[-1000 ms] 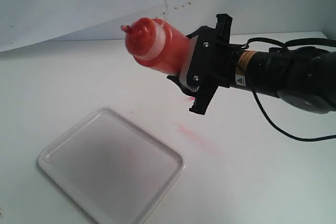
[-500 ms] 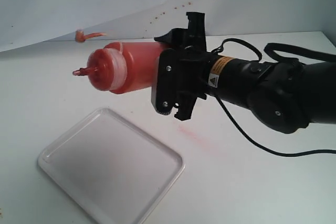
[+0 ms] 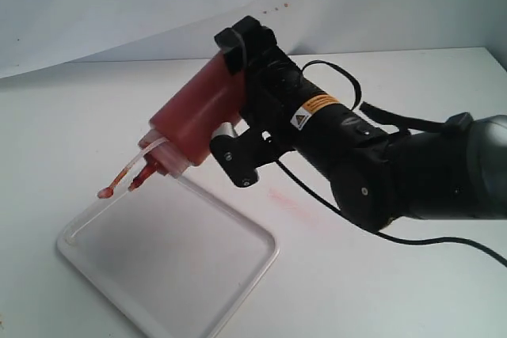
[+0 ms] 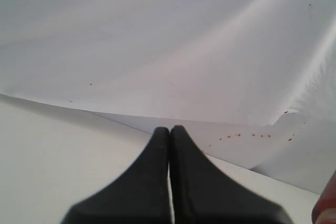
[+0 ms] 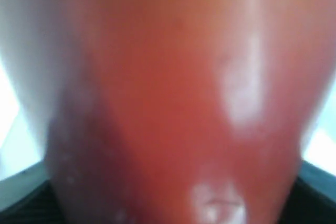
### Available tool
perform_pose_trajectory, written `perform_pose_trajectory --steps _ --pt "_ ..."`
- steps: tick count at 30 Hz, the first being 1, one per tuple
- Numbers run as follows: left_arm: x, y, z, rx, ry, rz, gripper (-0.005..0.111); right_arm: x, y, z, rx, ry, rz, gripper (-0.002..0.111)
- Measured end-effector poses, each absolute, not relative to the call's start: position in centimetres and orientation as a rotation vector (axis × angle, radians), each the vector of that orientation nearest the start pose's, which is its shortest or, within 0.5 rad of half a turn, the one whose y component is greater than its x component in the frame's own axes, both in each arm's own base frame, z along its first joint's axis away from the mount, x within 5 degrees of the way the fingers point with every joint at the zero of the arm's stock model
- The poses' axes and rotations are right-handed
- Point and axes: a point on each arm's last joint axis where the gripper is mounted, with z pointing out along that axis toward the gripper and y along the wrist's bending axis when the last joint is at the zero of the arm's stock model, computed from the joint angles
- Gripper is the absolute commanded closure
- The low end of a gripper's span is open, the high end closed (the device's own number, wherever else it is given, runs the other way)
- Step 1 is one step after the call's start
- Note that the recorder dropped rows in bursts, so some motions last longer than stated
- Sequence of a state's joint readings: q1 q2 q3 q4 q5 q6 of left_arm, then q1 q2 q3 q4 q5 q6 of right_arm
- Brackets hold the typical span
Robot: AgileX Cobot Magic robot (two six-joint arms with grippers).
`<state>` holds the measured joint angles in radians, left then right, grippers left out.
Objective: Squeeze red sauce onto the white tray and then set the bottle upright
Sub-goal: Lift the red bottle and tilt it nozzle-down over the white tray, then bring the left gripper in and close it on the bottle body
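Over the tray's far rim: we have the bottle (image 3: pixel 192 120) tipped nozzle-down, its pointed red nozzle (image 3: pixel 141 179) aimed at the white tray (image 3: pixel 174 267) and clear of it.
Right gripper (image 3: pixel 232 104): clamped across the bottle's body, one black finger on either side; its wrist view is nothing but blurred red plastic.
Left gripper (image 4: pixel 169 135): tips pressed together on nothing, off to the side and facing the white backdrop (image 4: pixel 157 51).
Done so far: bottle in the air, tilted and lined up, we'd say.
Left to do: nothing red lies on the tray that we can see, so we judge the squeeze comes next, then standing the bottle upright.
Red sauce (image 3: pixel 202 104): dark red through the translucent wall.
Bottle shape: soft-looking cylinder with a pale collar; a thin cap strap (image 3: pixel 125 173) dangles beside the nozzle.
Tray surface: flat and smooth, with rounded corners and a low raised rim.
Table (image 3: pixel 396 290): matte white, with a faint pink smear (image 3: pixel 289 202) beside the tray.
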<state>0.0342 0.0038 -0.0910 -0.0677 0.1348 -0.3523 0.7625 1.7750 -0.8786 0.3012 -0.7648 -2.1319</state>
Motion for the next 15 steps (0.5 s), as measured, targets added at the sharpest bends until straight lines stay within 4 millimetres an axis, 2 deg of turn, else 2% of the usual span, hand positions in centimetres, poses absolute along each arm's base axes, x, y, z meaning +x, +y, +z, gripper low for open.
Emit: perform_pose_trajectory --steps 2,7,12,15 --pt "5.2 0.1 23.1 -0.342 1.508 -0.315 0.107 27.5 25.4 22.1 -1.633 0.468 -1.038 0.108" --pt "5.2 0.0 23.0 -0.361 1.515 -0.338 0.107 27.0 26.1 22.2 -1.649 0.324 -1.039 0.108" --pt "5.2 0.0 23.0 -0.397 1.509 -0.388 0.107 26.9 26.3 22.0 -1.662 0.293 -1.035 0.108" --pt "5.1 -0.1 23.1 -0.42 1.51 -0.423 0.107 27.1 26.4 21.2 -1.684 0.292 -1.031 0.108"
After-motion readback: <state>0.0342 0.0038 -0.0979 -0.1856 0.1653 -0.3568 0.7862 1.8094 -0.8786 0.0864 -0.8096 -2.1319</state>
